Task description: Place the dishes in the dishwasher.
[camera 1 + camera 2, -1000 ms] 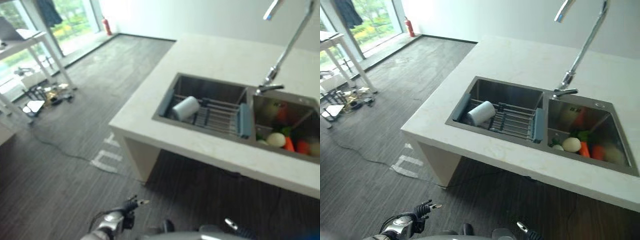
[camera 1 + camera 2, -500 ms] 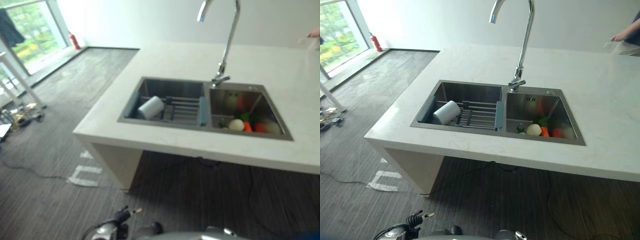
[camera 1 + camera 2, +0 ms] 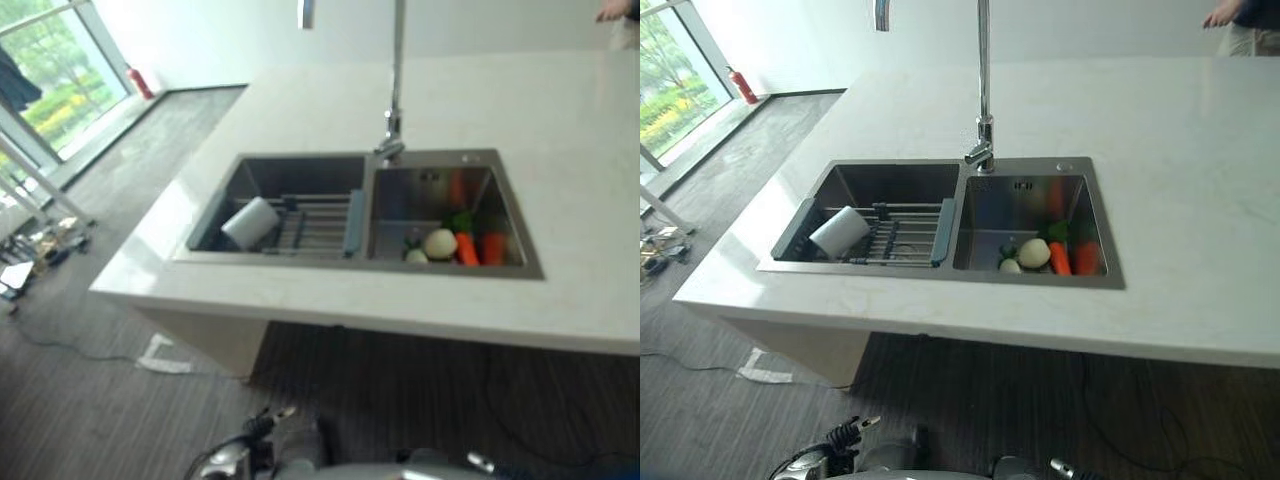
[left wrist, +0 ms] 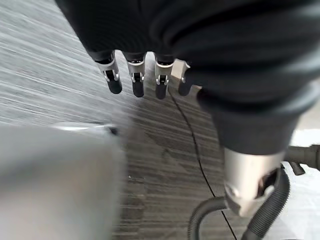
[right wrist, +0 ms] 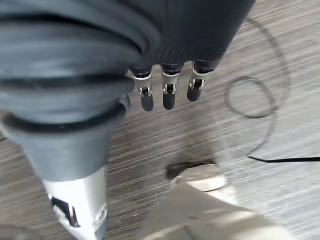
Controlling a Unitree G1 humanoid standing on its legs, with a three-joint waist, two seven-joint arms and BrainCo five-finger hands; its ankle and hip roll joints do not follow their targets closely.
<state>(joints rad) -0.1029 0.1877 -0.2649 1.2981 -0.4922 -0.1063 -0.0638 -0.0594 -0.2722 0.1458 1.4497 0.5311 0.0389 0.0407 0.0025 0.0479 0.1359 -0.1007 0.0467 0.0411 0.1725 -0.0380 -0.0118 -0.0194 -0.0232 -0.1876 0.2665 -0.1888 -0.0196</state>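
Nearest, the left hand (image 4: 145, 75) and right hand (image 5: 167, 85) hang over the dark striped floor (image 4: 60, 75), fingers (image 4: 136, 82) straight and released, grasping nothing. Farther off, the pale stone bench (image 3: 1200, 200) carries a steel double sink (image 3: 1105, 225): a white cylindrical cup (image 3: 840, 231) lies on a wire rack (image 3: 905, 235) in the left basin, vegetables (image 3: 1050, 255) in the right, below the tall chrome tap (image 3: 983, 90).

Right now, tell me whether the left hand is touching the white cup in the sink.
Apart. The left wrist view shows the left hand hanging with straight fingers over bare floor, holding nothing; the right eye view shows the white cup lying on the sink rack.
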